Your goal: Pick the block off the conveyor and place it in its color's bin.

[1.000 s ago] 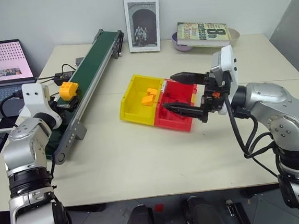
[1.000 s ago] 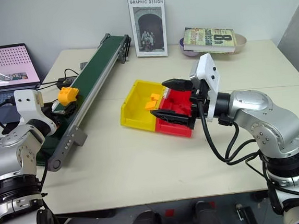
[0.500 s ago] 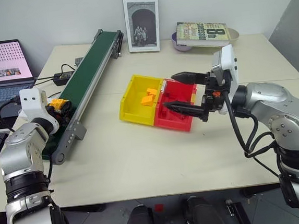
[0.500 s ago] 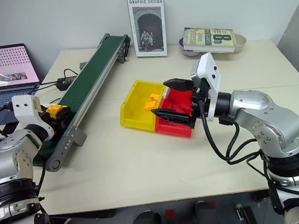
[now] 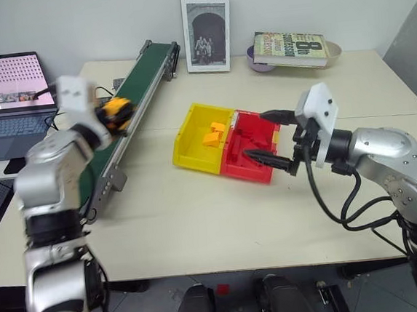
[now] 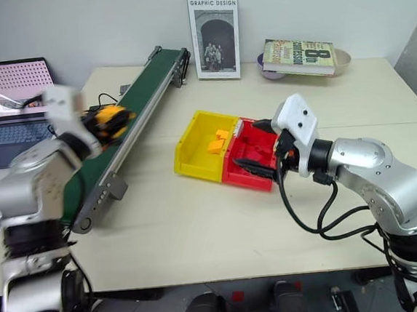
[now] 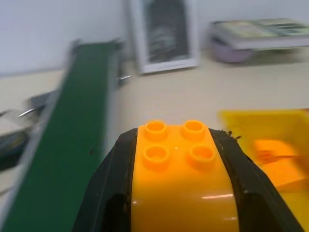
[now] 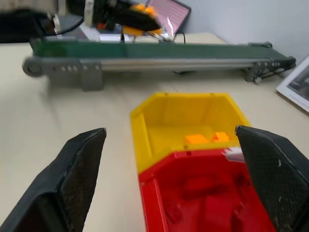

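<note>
Left claw (image 5: 115, 113) is clamped tight on the orange-yellow block (image 7: 178, 181), one black finger (image 7: 108, 193) pressed to each side, studs up. It holds the block in the air above the green conveyor (image 5: 127, 97), off the belt. Right claw (image 5: 273, 139) stands wide apart and holds nothing; it sits over the red bin (image 5: 255, 148), which is joined to the yellow bin (image 5: 192, 139). A few orange pieces (image 5: 212, 135) lie in the yellow bin. Motion blurs the left arm, and the claw hides the block's lower part. At the left edge of the tabletop (image 5: 199, 215) the laptop (image 5: 6, 93) is cut off.
</note>
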